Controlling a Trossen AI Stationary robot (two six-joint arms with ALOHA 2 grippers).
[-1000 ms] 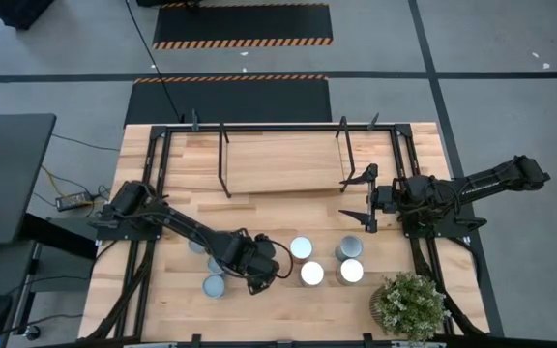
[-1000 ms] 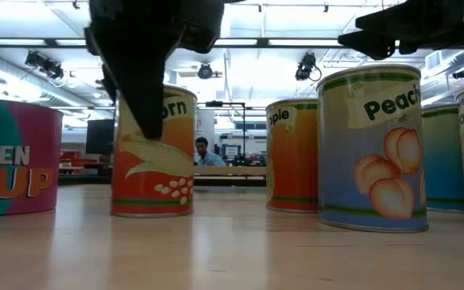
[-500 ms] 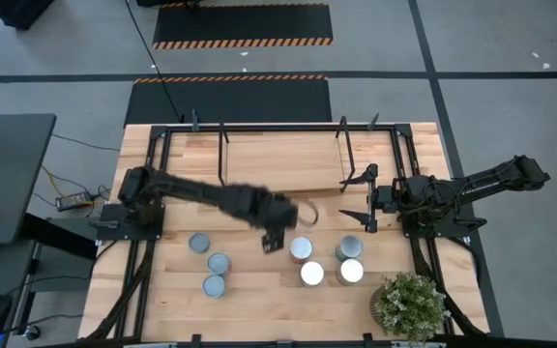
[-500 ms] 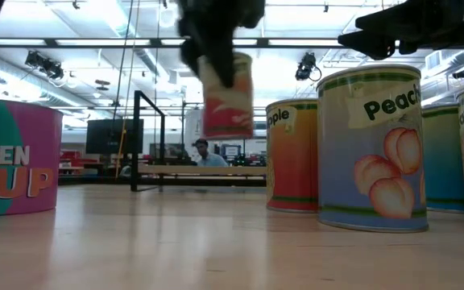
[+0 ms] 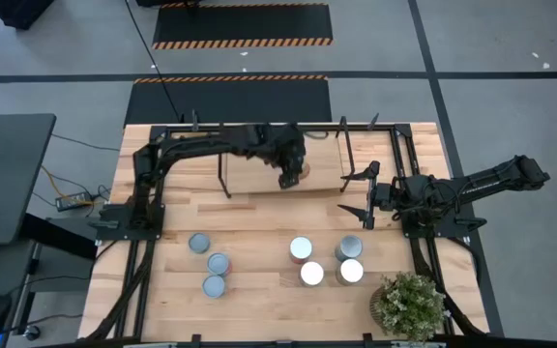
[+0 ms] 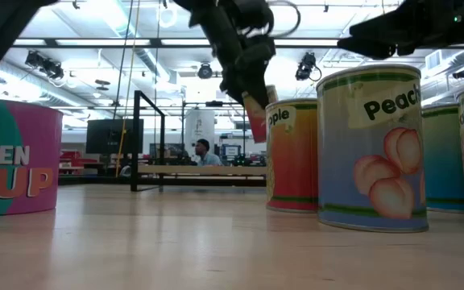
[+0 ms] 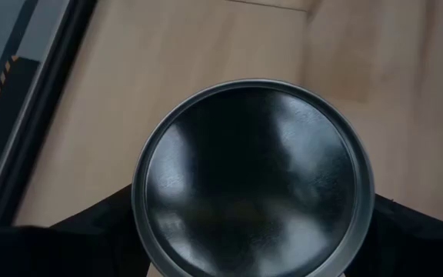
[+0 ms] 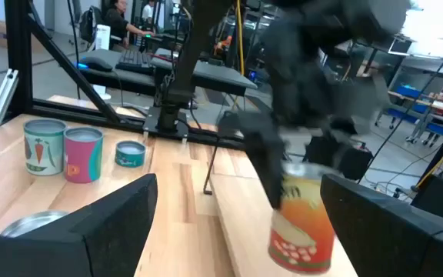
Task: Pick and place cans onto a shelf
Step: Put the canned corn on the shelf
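Holding a corn can (image 5: 298,172) in my left tool (image 5: 292,174), I have that arm stretched across the back of the table (image 5: 259,290) and over the shelf (image 5: 259,164); its fingers are clamped on the can's sides, and in the left wrist view the can's round dark end (image 7: 252,181) fills the frame with pale shelf wood behind it. From the low view the can (image 6: 258,117) hangs tilted above the shelf board, clear of it. My right tool (image 5: 364,197) waits just beside the shelf's right end, jaws spread wide and holding nothing; its wrist view shows the orange-and-red can (image 8: 302,219) gripped by the other arm over the board. On the table's front part I see three cans grouped at the left (image 5: 211,263) and four at the right (image 5: 325,259), with the peach can (image 6: 370,149) closest to the low camera and a pink soup can (image 6: 14,157) on the far left of that view. A potted plant (image 5: 409,304) sits at the table's front right corner.
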